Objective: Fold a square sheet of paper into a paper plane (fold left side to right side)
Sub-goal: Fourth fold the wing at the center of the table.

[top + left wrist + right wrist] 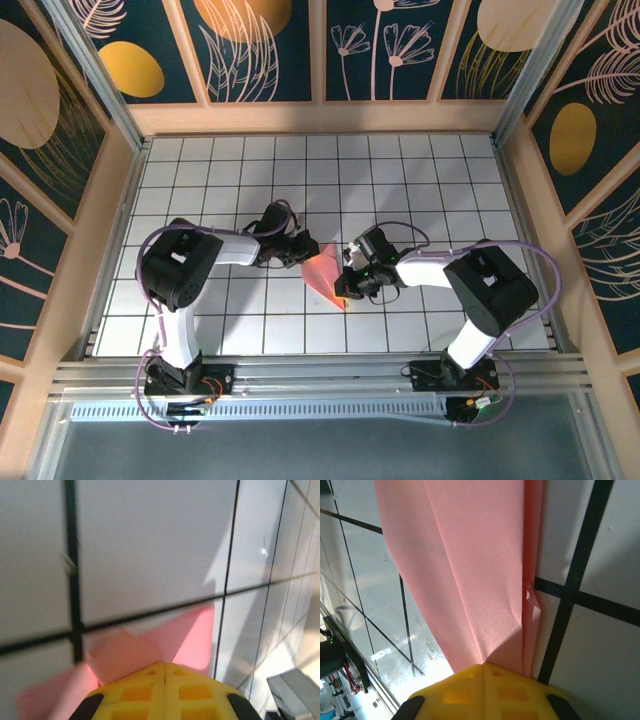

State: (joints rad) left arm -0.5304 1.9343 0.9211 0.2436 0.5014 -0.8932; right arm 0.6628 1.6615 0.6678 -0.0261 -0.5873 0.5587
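Paper: your folded salmon-pink paper [322,268] lies on the white grid table [420,190], between the 2 arms.
Left gripper: your left gripper [304,252] is closed, its tips at the paper's left edge.
Right gripper: your right gripper [343,281] is closed at the paper's layered near end; you cannot tell whether it pinches.

A white grid-tiled table [400,180] sits within wood-framed, dark floral wall panels [270,50].

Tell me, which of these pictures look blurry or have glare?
Left wrist view: smeared, with the pink paper and the tiles both soft. Right wrist view: the paper's creases are crisp, with bright glare on the tiles at lower left. Top view: sharp and evenly lit.
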